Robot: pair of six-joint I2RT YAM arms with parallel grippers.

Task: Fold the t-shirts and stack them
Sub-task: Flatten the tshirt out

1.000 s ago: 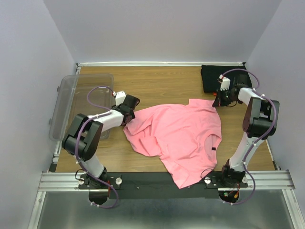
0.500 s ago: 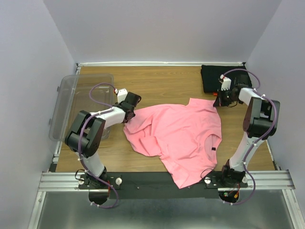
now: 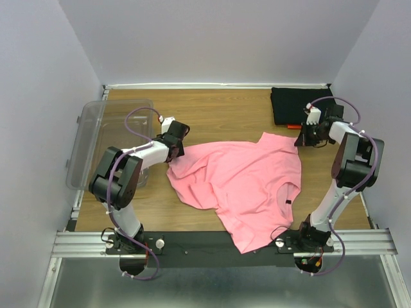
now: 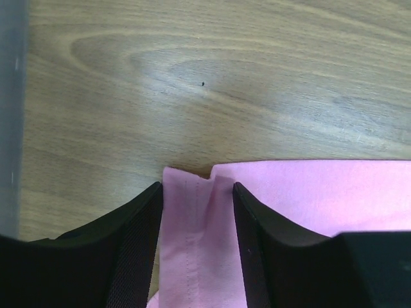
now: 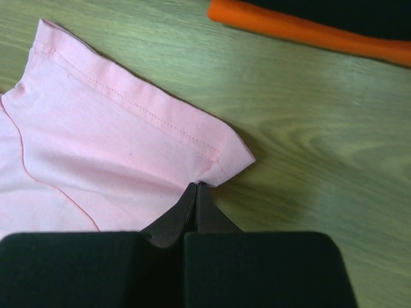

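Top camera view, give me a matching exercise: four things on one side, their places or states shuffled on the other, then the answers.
Column one:
1. pink t-shirt
2. black t-shirt
3. clear plastic tub
4. left pincer

Column two:
A. folded, at the far right corner of the table
B. open, one finger on either side of a pink hem
C. at the left edge of the table
D. spread out and rumpled across the middle of the table

Pairs: 1-D, 2-A, 3-C, 4-B.
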